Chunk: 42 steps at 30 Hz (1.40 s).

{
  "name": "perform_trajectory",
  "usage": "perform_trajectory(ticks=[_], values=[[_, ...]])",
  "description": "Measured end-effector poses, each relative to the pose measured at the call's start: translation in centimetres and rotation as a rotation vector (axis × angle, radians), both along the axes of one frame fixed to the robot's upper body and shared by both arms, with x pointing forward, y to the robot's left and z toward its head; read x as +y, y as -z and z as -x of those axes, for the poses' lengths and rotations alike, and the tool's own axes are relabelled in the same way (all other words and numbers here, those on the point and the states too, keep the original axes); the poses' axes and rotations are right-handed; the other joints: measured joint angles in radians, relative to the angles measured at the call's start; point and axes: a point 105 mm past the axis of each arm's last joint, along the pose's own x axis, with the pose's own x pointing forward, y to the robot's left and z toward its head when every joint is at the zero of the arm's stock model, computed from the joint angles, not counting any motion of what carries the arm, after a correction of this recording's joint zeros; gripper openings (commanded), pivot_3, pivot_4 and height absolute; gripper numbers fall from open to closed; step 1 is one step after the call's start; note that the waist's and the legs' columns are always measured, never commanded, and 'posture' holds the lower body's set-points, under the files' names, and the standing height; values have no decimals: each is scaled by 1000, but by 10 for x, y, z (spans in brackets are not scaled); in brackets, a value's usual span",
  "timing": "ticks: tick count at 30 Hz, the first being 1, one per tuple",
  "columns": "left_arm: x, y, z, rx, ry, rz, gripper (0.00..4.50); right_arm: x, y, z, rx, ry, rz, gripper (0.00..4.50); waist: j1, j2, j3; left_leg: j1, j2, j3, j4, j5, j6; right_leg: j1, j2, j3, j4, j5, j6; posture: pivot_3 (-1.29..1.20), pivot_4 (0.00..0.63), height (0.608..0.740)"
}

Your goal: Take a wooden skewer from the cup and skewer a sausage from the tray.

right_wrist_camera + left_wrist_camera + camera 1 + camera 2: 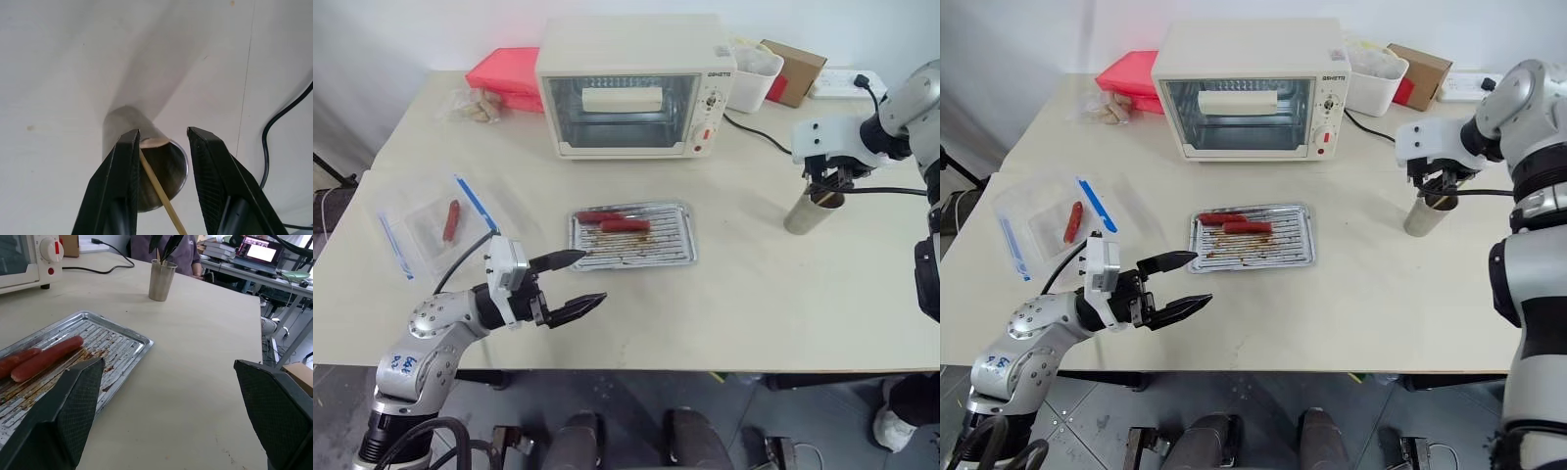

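Right claw (pixel 161 139) angled down over cup (pixel 146 164), straddling wooden skewer (pixel 159 193).

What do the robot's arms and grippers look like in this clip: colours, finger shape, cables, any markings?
Both arms are silver-grey metal with rounded joint housings and white wrist blocks. The left gripper and right gripper each have two black tapering fingers with cross-hatched pads. A black cable loops to the left wrist, and blue handwriting marks the left arm's lower housing.

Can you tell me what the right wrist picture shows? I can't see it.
The right gripper hangs over the open metal cup, its two black fingers apart, with the wooden skewer rising between them beside one finger. The cup stands on a pale table.
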Motion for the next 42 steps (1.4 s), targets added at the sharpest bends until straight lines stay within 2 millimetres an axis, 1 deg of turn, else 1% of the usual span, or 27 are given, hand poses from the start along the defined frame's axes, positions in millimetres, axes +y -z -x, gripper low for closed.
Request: perform_trajectory(ticks=[3, 6, 15, 24, 29, 33, 36, 37, 39, 42], values=[[-1, -3, 1, -13, 2, -2, 4500, -1, 1, 0, 1, 6, 3, 959, 0, 0, 0, 0, 0, 0, 0, 0, 0, 0, 0, 0, 0, 0, 0, 0, 150, 740], [1, -4, 1, -16, -11, -1, 4500, -3, 2, 0, 5, 10, 8, 33, 0, 0, 0, 0, 0, 0, 0, 0, 0, 0, 0, 0, 0, 0, 0, 0, 150, 740], [6, -5, 0, -18, -28, -5, 4500, -3, 1, 2, 13, 8, -7, 33, 0, 0, 0, 1, 0, 1, 0, 0, 0, 0, 0, 1, 1, 0, 0, 0, 150, 740], [4, -6, -1, -20, -25, 1, 4500, 2, -21, 5, -15, 12, -94, 33, 0, 0, 0, 1, 0, 1, 0, 0, 0, 0, 0, 1, 1, 0, 0, 0, 150, 740], [1, -9, -2, -33, -15, 7, 4500, 2, -43, 6, -86, 31, -138, 33, 1, 0, 0, 1, 0, 1, 0, 0, 0, 0, 0, 1, 1, 0, 0, 0, 150, 740], [1, -8, -2, -34, -15, 9, 4500, -6, -55, 11, -117, 54, -165, 33, 1, 0, 0, 1, 0, 1, 0, 0, 0, 0, 0, 1, 1, 0, 0, 0, 150, 740], [2, -9, -2, -35, -18, 11, 4500, -9, -72, 17, -151, 57, -211, 33, 1, 0, 0, 1, 0, 2, 0, 0, 0, 0, 0, 2, 1, 0, 0, 0, 150, 740], [5, -9, -1, -35, -25, 12, 4500, -6, -83, 21, -169, 39, -258, 33, 1, 0, 0, 1, 0, 2, -1, 0, 0, -1, 0, 2, 1, 0, 0, 0, 150, 740], [13, -9, -1, -24, -43, 7, 4500, 0, -98, 28, -192, 0, -344, 33, -1, 0, 0, 2, 0, 3, -1, 0, 0, -1, 0, 2, 1, 0, 0, 0, 150, 740], [31, -5, 2, 7, -85, -26, 4500, 3, -109, 32, -223, -29, -466, 33, -2, 0, 0, 3, 1, 4, -2, 0, 0, 0, 0, 3, 1, 0, 0, 0, 150, 740]])
